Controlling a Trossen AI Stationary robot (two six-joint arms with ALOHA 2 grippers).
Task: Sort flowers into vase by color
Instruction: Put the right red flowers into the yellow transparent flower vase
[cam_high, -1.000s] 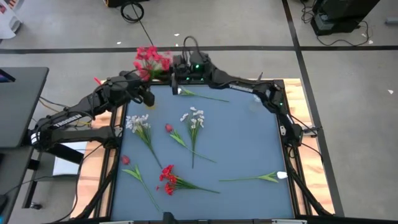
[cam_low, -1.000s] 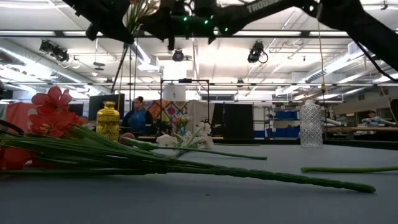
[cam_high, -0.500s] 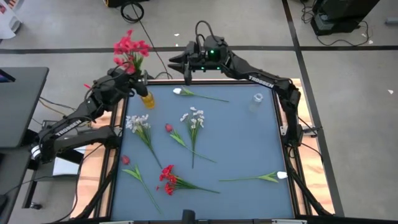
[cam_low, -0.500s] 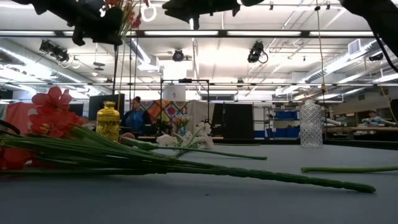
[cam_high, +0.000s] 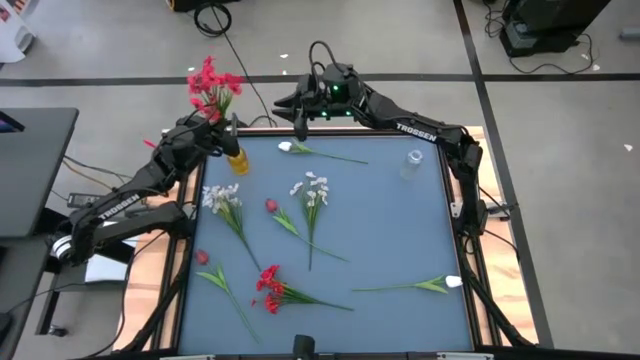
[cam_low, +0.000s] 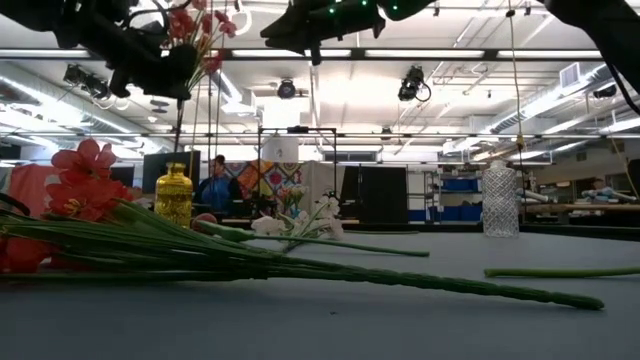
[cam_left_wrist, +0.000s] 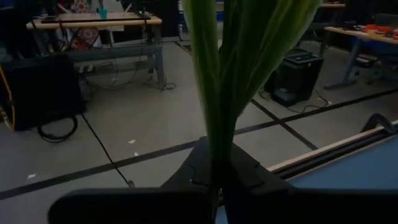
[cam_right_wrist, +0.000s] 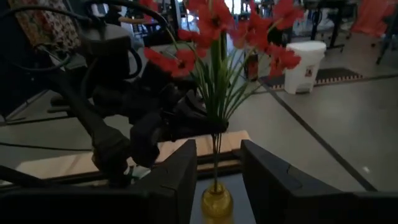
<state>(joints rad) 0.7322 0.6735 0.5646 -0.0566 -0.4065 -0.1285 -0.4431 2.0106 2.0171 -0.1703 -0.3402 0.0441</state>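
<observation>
1. A blue table (cam_high: 390, 230) stands in a wide workshop with a grey floor; in the high view loose flowers (cam_high: 275, 290) lie scattered over its left and middle.
2. The left claw (cam_high: 213, 138), at the upper left of the high view, is clamped shut on the stem of a red bunch (cam_high: 208, 80), held upright with its blooms above the claw.
3. The stem's lower end hangs at the mouth of the yellow vase (cam_high: 236, 160) just below the claw; the right wrist view shows it running into the neck.
4. The step in hand seems to be seating the red bunch; next it calls for lowering the stem straight down, then letting go.
5. The right claw (cam_high: 300, 112) hovers at the top middle, fingers partly spread and empty, near a white flower (cam_high: 300, 149).
6. A clear vase (cam_high: 413, 160) waits at upper right.
</observation>
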